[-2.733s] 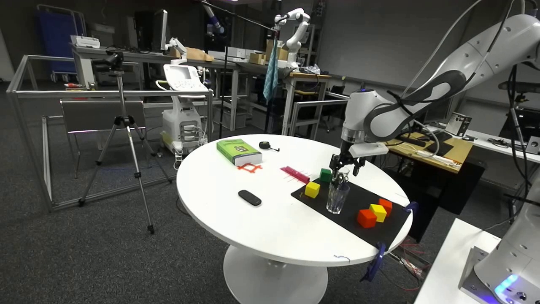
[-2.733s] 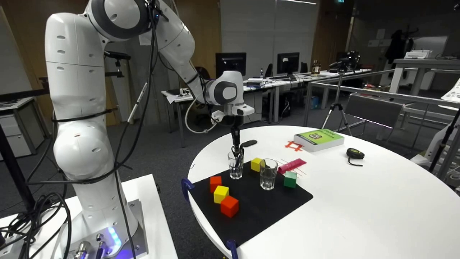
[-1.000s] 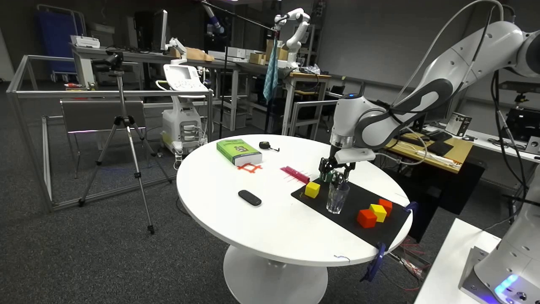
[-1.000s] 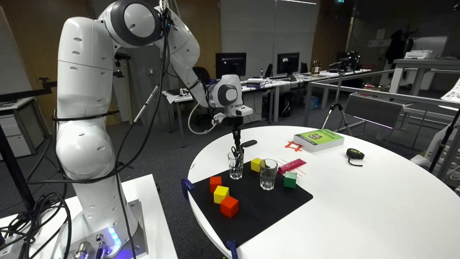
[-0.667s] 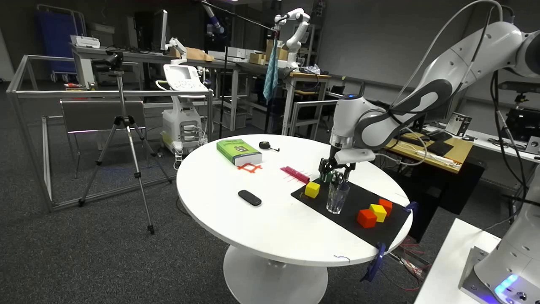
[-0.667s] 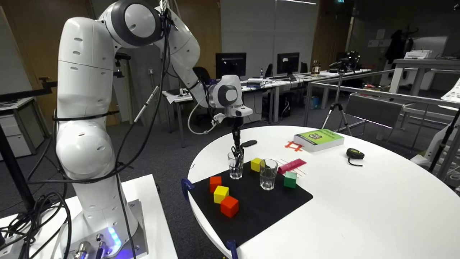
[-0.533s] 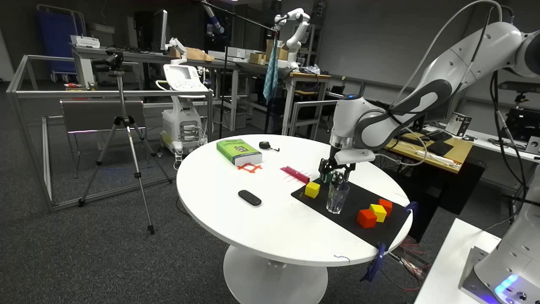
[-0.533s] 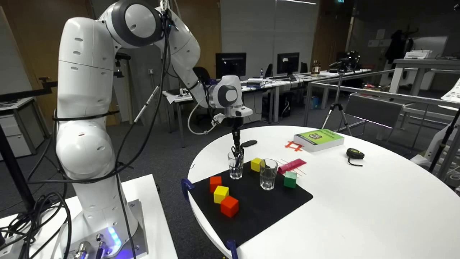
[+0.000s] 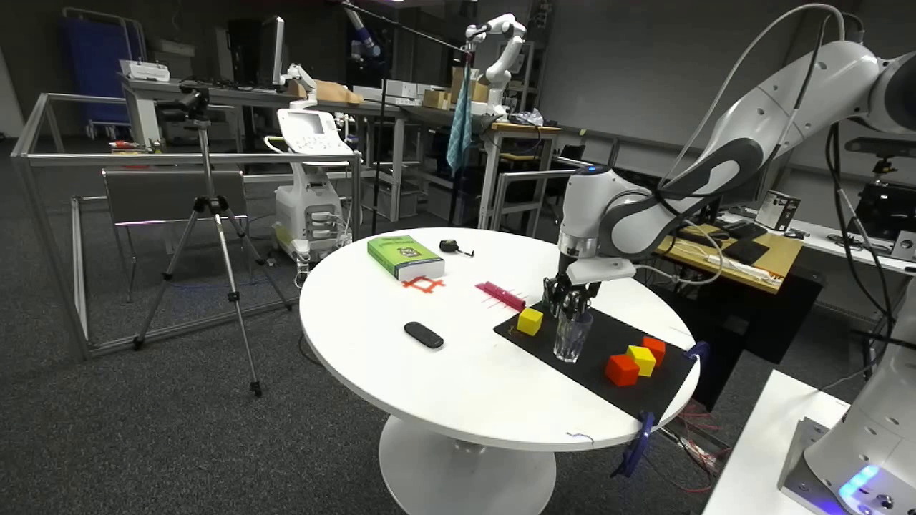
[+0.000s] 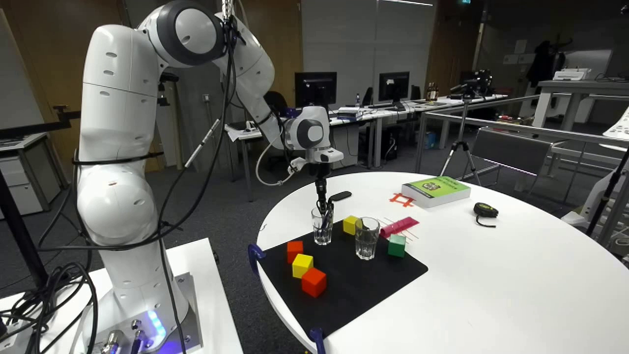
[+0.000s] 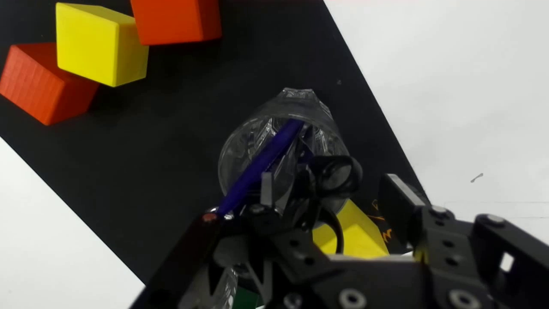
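My gripper (image 11: 334, 189) is open, pointing down over a clear glass (image 11: 296, 107). Black scissor handles (image 11: 319, 176) stick up from the glass between the two fingers, nearer the left one; I cannot tell whether they touch. A purple-blue pen (image 11: 266, 163) leans out of the glass, passing behind the left finger. In both exterior views the gripper (image 9: 572, 297) (image 10: 322, 206) is at the rim of this glass (image 9: 570, 343) (image 10: 322, 233), which stands upright on a black mat (image 10: 358, 290). A yellow cube (image 11: 356, 231) lies just beyond the handles.
A second glass (image 10: 366, 243) and a green cube (image 10: 397, 246) stand close by. Two red cubes (image 9: 622, 370) (image 9: 653, 349) and a yellow cube (image 9: 641, 360) form a row. Blue clamps (image 9: 637, 447) grip the table edge. A remote (image 9: 424, 335) and green book (image 9: 404, 257) lie farther off.
Over the earlier frames the gripper shifted left in an exterior view, over the glass. In the last half second it has lowered slightly. The glasses and cubes have not moved.
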You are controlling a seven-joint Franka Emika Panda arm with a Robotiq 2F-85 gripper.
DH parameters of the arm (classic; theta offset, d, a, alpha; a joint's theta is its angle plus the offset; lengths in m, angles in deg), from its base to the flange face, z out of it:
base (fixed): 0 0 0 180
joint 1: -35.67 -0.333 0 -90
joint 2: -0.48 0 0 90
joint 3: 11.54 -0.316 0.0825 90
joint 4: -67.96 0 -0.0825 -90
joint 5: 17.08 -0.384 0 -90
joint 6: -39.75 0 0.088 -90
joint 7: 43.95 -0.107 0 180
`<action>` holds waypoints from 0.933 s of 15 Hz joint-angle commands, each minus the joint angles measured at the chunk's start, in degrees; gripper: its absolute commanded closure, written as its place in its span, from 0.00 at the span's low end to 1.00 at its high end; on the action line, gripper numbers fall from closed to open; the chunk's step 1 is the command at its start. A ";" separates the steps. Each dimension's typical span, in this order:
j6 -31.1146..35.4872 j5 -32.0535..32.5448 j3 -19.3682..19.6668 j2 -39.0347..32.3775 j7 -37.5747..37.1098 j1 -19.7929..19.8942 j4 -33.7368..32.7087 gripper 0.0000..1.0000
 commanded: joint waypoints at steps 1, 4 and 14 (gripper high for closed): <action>-1.46 -0.79 0.50 -0.27 -0.18 -0.73 -1.06 0.62; -1.63 -0.78 0.51 -0.26 -0.06 -0.69 -1.06 0.87; -3.79 -1.07 0.21 1.00 1.52 -0.35 -1.04 0.96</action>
